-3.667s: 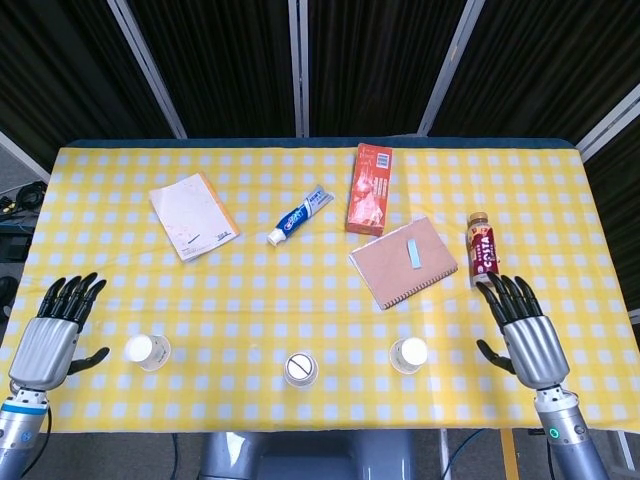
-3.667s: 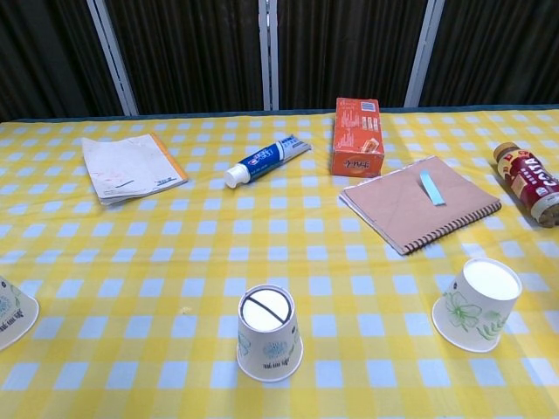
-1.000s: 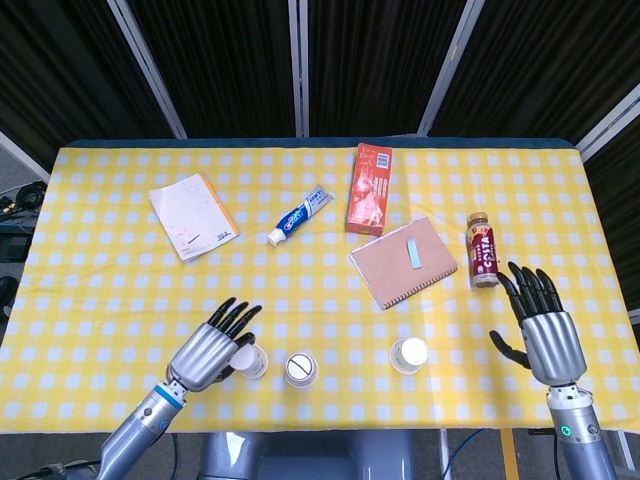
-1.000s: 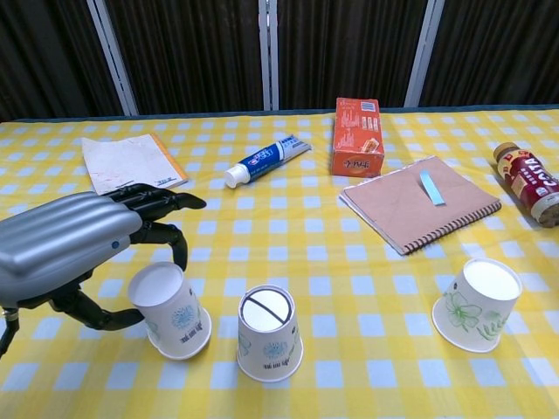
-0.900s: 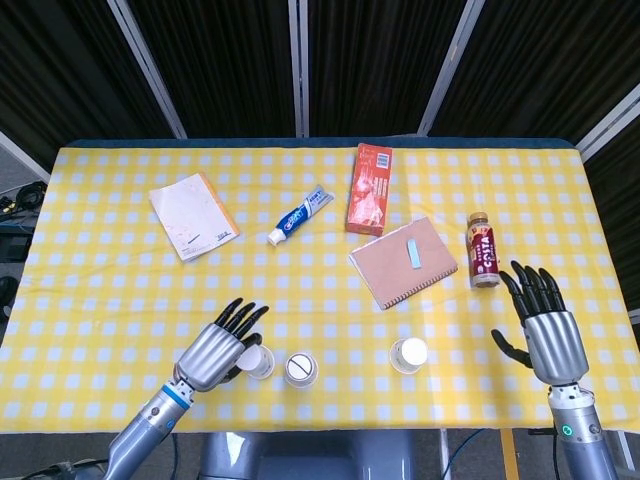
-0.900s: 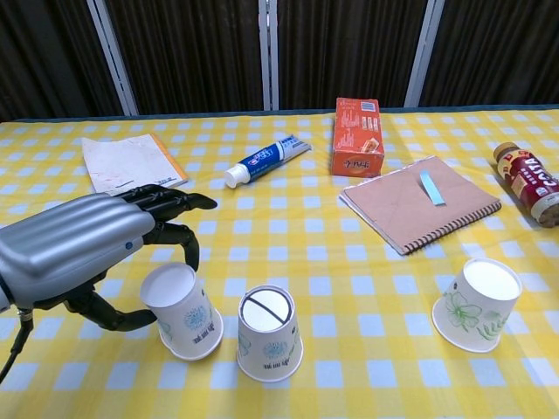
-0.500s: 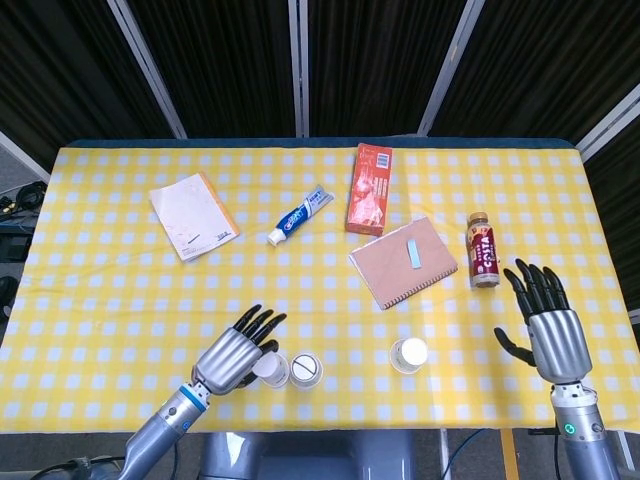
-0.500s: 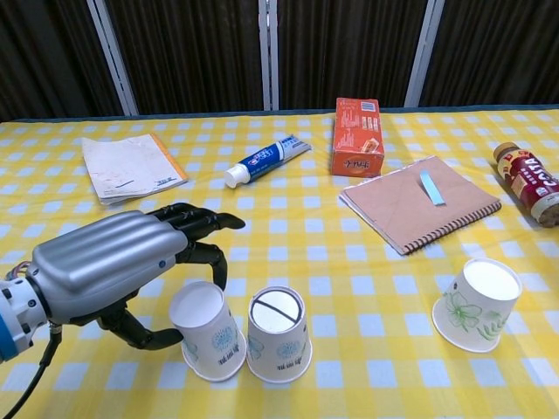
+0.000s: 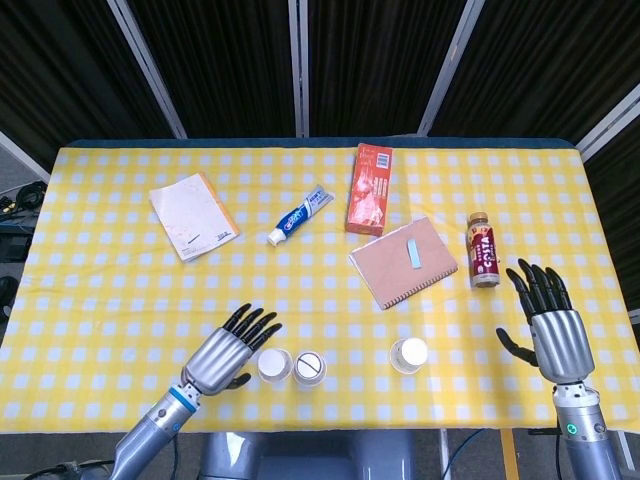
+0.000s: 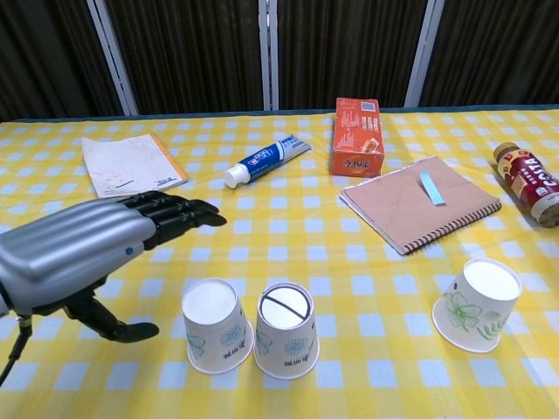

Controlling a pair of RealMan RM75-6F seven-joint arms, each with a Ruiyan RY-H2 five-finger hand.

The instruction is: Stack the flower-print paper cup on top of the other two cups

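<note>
The desk (image 9: 100,300) is covered with a yellow and white checked cloth. Near its front edge stand three white paper cups, all upside down, with the round bottoms up. The flower-print paper cup (image 10: 477,305) has green flowers on its wall and stands alone at the right, well apart from the other two. The cup with the dark line (image 10: 286,330) across its bottom and the left cup (image 10: 217,325) stand close together, side by side; both have a small blue print, and their walls seem to touch.

Farther back lie a white booklet with an orange edge (image 9: 193,215), a blue and white toothpaste tube (image 9: 299,215), an orange carton box (image 9: 369,188), a brown notebook with a spiral back (image 9: 403,262) carrying a light blue strip, and a small bottle with a red label (image 9: 483,249), lying on its side.

The left hand (image 10: 79,244) is of grey metal with black fingers (image 10: 179,214). It is just to the left of the left cup, its fingers stretched out and spread, the thumb low over the cloth, and it holds nothing. The right hand (image 9: 553,328) is at the far right edge of the desk, near the bottle, with the fingers apart and pointing up, also holding nothing. Nothing stands between this hand and the flower-print cup.
</note>
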